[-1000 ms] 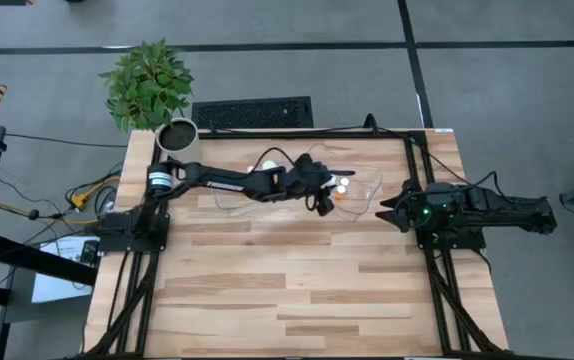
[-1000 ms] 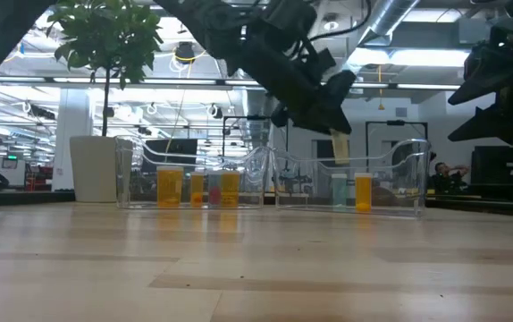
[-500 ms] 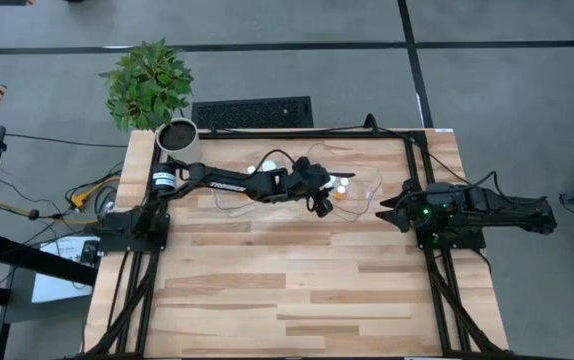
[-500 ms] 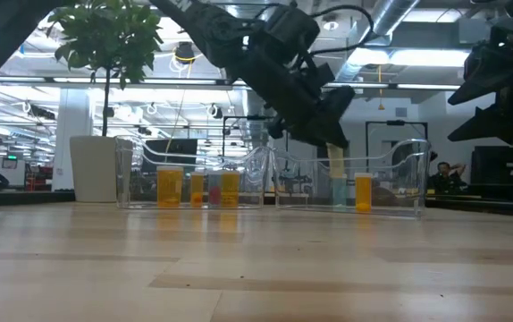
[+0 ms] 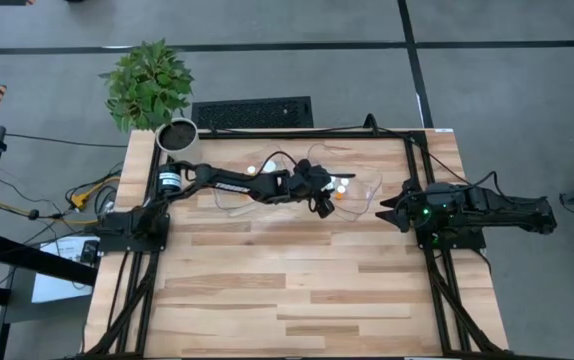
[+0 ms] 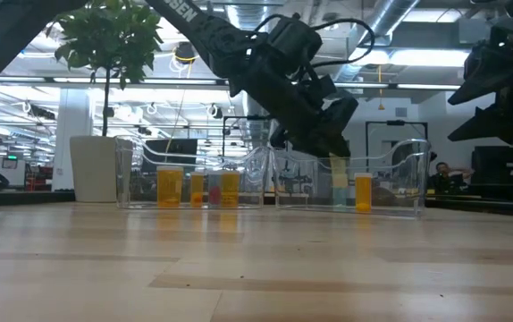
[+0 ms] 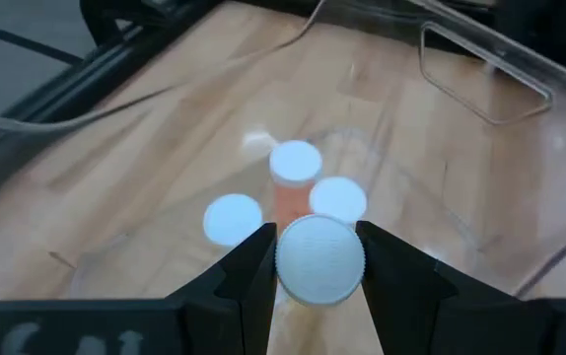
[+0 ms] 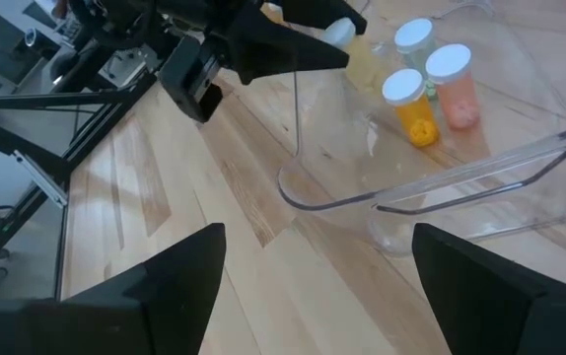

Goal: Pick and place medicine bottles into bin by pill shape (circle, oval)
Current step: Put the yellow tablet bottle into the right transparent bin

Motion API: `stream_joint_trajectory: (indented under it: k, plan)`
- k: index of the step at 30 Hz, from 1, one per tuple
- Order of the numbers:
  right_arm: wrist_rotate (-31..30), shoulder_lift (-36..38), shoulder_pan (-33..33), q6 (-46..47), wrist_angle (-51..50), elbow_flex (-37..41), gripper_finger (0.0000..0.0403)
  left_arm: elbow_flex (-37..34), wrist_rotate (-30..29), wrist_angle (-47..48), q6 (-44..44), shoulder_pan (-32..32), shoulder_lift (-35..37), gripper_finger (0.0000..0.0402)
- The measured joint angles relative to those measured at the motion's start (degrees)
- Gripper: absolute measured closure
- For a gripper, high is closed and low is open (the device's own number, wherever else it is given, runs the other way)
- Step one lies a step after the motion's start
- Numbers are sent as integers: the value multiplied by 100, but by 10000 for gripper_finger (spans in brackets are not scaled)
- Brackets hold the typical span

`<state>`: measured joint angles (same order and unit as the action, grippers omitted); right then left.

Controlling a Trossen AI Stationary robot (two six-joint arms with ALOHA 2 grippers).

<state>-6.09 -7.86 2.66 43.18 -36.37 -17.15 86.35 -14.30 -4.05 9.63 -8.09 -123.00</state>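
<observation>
From above, the left gripper (image 5: 324, 195) hangs over the near wall of the right-hand clear plastic bin (image 5: 367, 199) at the back of the light wooden desk (image 5: 297, 290). Compared with a second ago its arm has drawn in slightly and its wrist has turned, so the move now looks like a lowering rather than a carry. The right gripper (image 5: 389, 210) waits parked at the desk's right edge, fingers spread wide and empty.

At desk height, the left gripper (image 6: 328, 143) has dropped since half a second ago: the pale yellowish medicine bottle (image 6: 339, 170) it clamps now dips inside the right-hand bin (image 6: 391, 201), beside an orange white-capped bottle (image 6: 363, 191). The left-hand clear bin (image 6: 131, 192) holds several more amber bottles (image 6: 169, 187).

The left wrist view shows the round white cap (image 7: 319, 258) pinched between both dark fingers (image 7: 253, 261), directly above three white-capped bottles (image 7: 294, 177) standing on the bin floor.

The right wrist view confirms the held bottle (image 8: 357, 54) just beside those three (image 8: 411, 104).

The sorting of this bottle seems nearly finished; release should wait until it clears its neighbours' caps.
</observation>
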Motion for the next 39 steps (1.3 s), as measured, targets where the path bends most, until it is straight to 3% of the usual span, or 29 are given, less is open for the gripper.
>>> stream_joint_trajectory:
  k: [39]
  plan:
    - [0,0,0,-17,0,0,69,94,104,72,8,-27,-190,262]
